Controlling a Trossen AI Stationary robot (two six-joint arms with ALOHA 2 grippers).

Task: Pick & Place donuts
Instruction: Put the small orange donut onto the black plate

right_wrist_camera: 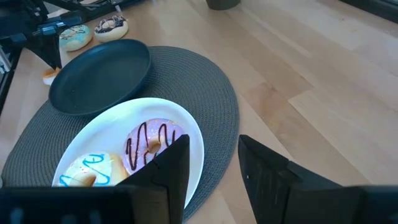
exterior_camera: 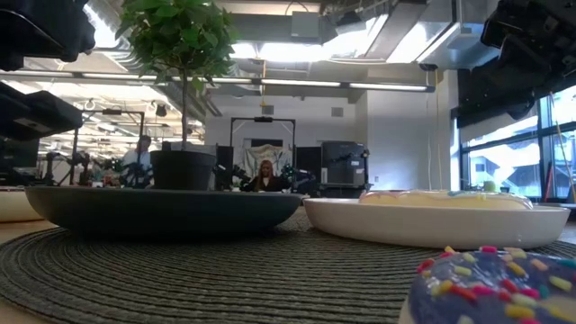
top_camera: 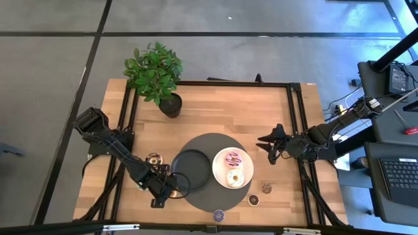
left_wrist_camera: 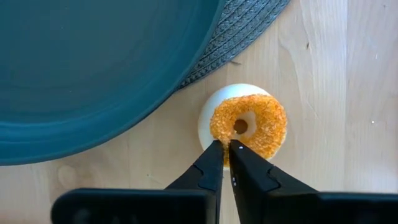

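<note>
Left gripper (left_wrist_camera: 225, 147), fingers nearly together and holding nothing, poised above orange mini donut (left_wrist_camera: 249, 124) on the surface beside dark grey plate (left_wrist_camera: 93, 68). Probably light, soft; grip across the ring. Right gripper (right_wrist_camera: 214, 155) waits open.

Low view: purple sprinkled donut (exterior_camera: 504, 286) cut off at the bottom right corner, blurred. Dark grey plate (exterior_camera: 162, 209) hides the plant pot's (exterior_camera: 183, 169) base. High view: left gripper (top_camera: 171, 188) overlaps the plate rim (top_camera: 177, 171), orange donut (left_wrist_camera: 249, 124) not discernible there. Two small donuts (top_camera: 260, 194) near the table's front right look brown. Right wrist view: white plate (right_wrist_camera: 93, 134) and blue-drizzled donut (right_wrist_camera: 87, 171) partly behind the fingers (right_wrist_camera: 171, 165).
</note>
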